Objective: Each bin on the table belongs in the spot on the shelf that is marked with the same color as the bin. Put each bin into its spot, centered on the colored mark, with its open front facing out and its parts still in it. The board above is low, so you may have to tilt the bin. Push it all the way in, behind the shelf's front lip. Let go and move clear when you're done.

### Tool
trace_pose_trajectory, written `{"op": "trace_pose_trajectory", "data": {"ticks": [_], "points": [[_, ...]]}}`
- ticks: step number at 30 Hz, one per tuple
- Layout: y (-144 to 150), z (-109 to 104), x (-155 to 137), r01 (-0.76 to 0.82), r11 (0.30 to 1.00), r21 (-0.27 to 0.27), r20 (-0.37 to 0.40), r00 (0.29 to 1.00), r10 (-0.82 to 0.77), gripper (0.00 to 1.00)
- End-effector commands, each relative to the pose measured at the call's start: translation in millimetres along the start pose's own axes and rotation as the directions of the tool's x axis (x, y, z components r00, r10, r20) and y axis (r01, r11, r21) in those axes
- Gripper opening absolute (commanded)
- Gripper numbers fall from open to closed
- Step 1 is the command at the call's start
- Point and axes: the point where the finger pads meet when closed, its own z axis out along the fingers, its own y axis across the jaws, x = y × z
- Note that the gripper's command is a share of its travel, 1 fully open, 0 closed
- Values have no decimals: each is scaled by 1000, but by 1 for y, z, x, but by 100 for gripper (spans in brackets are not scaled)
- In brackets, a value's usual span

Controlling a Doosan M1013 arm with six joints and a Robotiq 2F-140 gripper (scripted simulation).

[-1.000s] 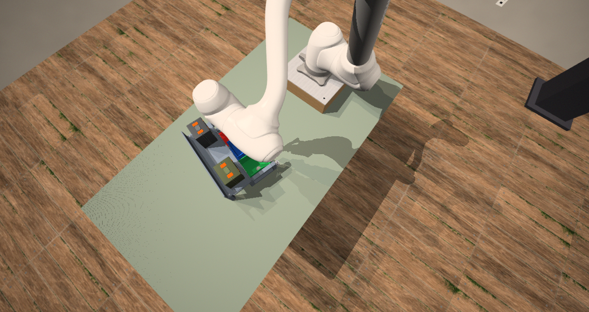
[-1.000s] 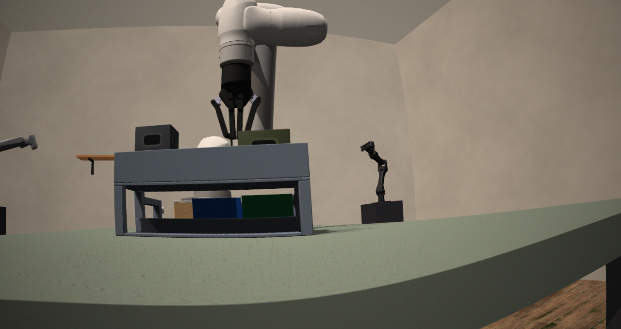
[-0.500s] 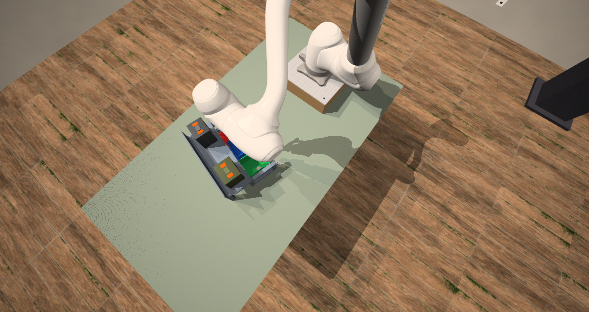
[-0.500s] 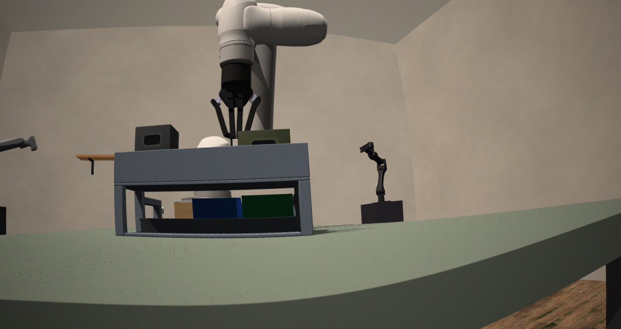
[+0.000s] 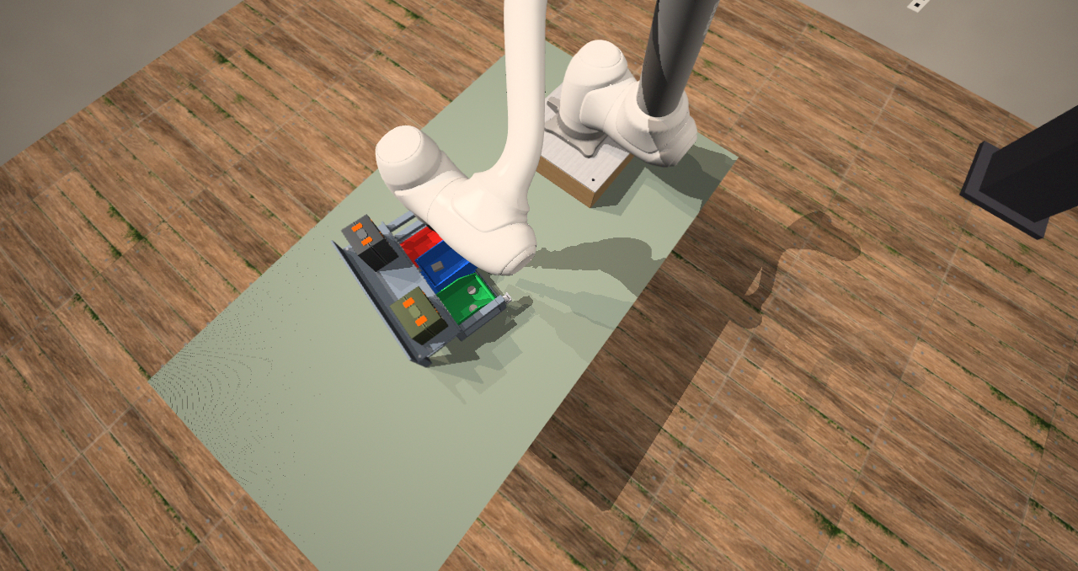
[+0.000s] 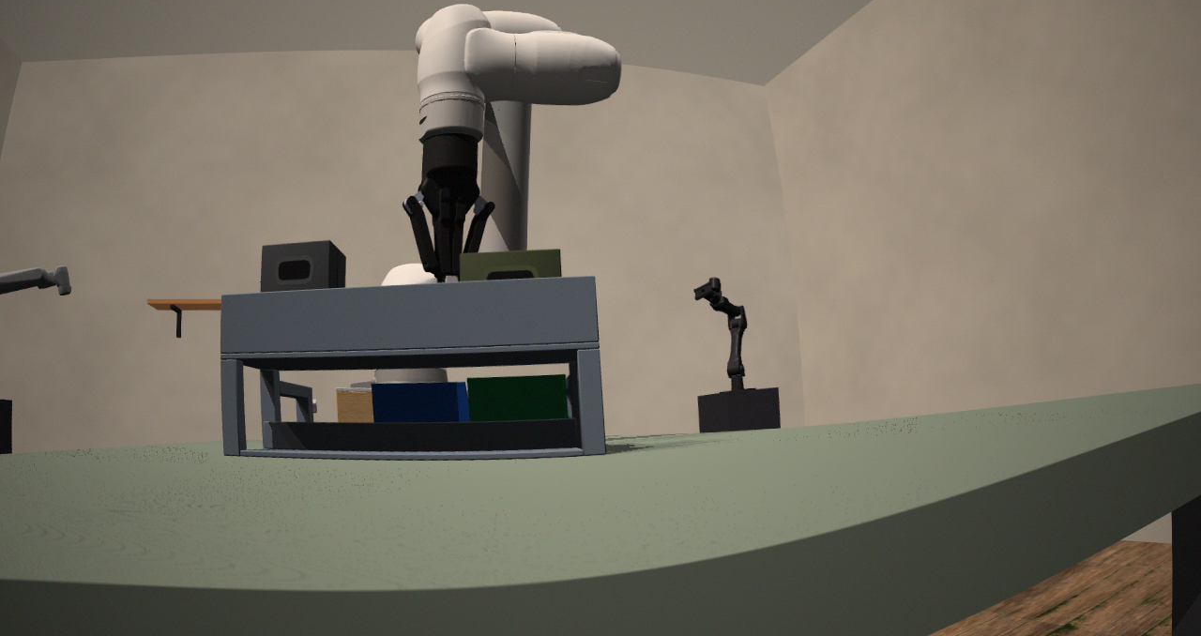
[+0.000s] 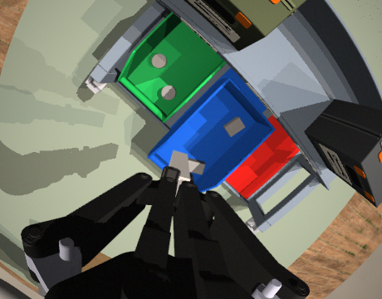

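Blue bin [image 5: 455,269] [image 6: 416,402] [image 7: 208,143] on shelf [image 5: 482,320] [image 6: 409,317] [image 7: 116,51], near counter's [image 5: 316,432] [image 6: 537,523] [image 7: 37,54] upper-left edge in top view, slightly askew. Fingers [image 6: 448,276] closed, empty, by bin's front. Nudge low, gently; straighten bin before pushing deeper, keeping blocks [image 7: 234,126] inside.
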Motion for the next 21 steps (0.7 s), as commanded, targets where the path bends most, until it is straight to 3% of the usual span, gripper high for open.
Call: {"op": "trace_pose_trajectory", "data": {"ticks": [1, 7, 8, 14, 21], "points": [[0, 5, -16, 166, 986, 1, -14, 986, -166, 10], [-1, 8, -28, 304, 953, -7, -21, 952, -304, 10], [-2, 10, -35, 385, 923, -13, -24, 923, -385, 10], [-4, 15, -52, 568, 822, -30, -27, 822, -569, 10], [-6, 22, -73, 752, 657, -52, -23, 657, -754, 10]]}}
